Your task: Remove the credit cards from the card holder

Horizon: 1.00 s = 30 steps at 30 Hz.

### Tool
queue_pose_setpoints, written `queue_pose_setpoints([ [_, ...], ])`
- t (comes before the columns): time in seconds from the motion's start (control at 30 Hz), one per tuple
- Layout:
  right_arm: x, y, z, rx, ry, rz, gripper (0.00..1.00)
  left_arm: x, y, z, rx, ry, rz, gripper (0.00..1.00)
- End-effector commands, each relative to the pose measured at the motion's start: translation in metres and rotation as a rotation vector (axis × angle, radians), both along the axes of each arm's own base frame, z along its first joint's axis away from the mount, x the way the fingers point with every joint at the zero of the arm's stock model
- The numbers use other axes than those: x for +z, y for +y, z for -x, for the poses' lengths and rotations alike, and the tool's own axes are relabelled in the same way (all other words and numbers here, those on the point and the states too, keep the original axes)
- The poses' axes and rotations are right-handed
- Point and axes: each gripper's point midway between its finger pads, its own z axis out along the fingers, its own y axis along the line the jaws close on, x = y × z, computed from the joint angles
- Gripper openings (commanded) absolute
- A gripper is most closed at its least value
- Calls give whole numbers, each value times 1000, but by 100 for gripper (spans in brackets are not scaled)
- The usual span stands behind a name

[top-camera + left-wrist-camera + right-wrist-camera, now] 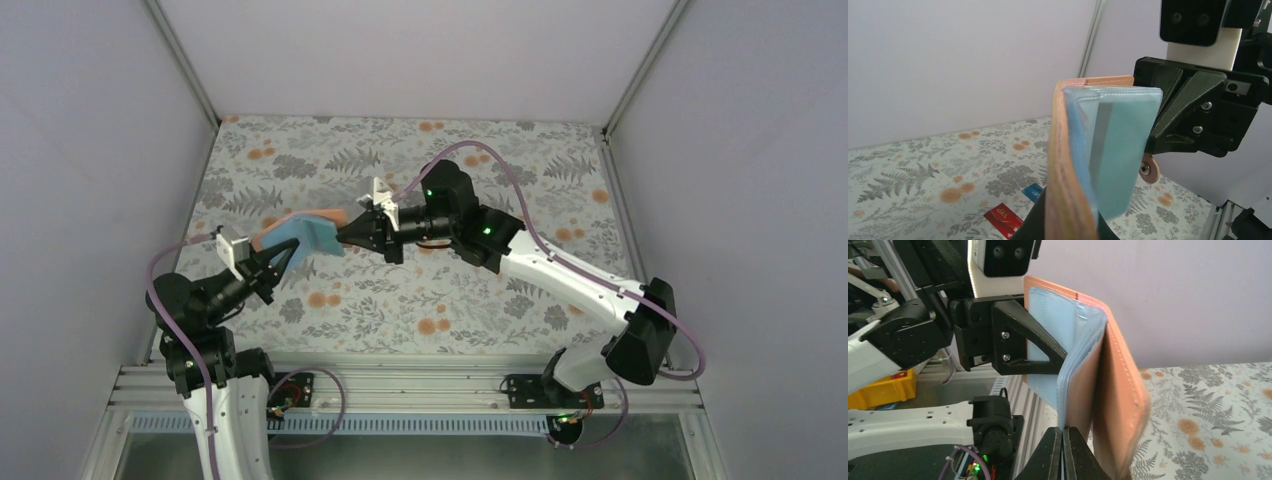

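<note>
The card holder (300,234), reddish-brown outside and light blue inside, hangs open in the air over the table's left half. My left gripper (278,260) is shut on its leather edge (1068,165) from below. A teal green card (1120,150) shows in the holder's inner pocket. My right gripper (345,238) comes from the right and its fingers (1050,455) are shut on that thin bluish edge, beside the leather cover (1118,405). A red card (1004,220) and a blue card (1034,191) lie flat on the table below.
A floral cloth (420,300) covers the table, with white walls on three sides. A metal rail (400,385) with the arm bases runs along the near edge. A yellow object (883,390) sits beyond that edge.
</note>
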Motion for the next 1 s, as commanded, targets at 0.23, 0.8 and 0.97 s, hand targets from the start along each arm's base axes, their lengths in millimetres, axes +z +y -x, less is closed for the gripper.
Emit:
queue_pose_setpoints([
  [0.23,13,22,6,30,-9,-26,11,6,-10,14,-69,-56,-53,2],
  [0.8,14,35,-2,-52,28,-48,4,3,-8,10,-55,-33,-34,20],
  [0.97,16,38,27,85,27,-51,4,-3,-4,4,-34,5,-8,45],
])
